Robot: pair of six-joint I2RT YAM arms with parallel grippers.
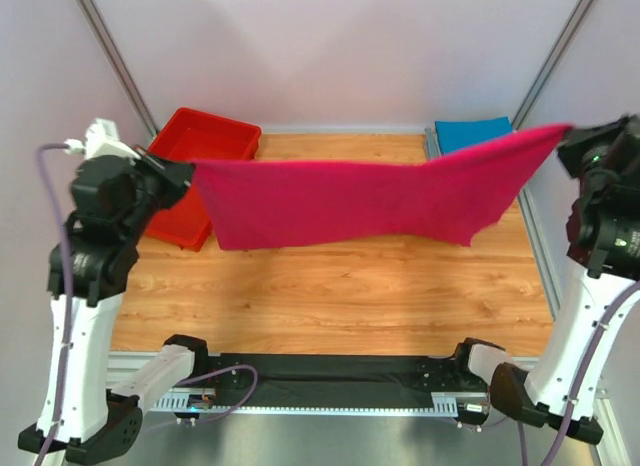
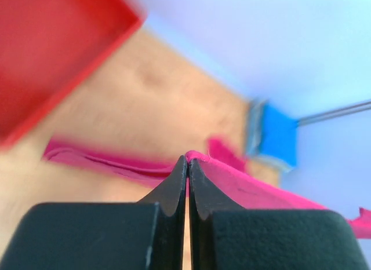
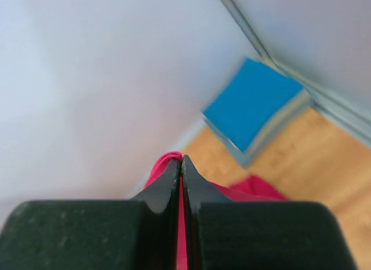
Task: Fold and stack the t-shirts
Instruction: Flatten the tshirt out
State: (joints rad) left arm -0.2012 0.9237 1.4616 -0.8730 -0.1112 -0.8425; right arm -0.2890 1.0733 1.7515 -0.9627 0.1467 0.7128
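Observation:
The magenta-pink t-shirt (image 1: 360,201) hangs stretched in the air between both arms, above the wooden table, its lower edge dangling. My left gripper (image 1: 188,171) is shut on its left corner (image 2: 200,158); pink cloth shows pinched at the fingertips. At the upper right my right gripper (image 1: 566,136) is shut on the other corner (image 3: 168,161). A blue t-shirt (image 1: 472,132) lies folded at the table's back right corner, with a grey folded one under it (image 3: 272,131). The same blue t-shirt (image 2: 278,137) appears blurred in the left wrist view.
A red plastic bin (image 1: 195,161) stands at the back left of the wooden table (image 1: 330,296), partly behind the left arm. Metal frame posts (image 1: 115,56) rise at both back corners. A black rail runs along the near edge (image 1: 330,371).

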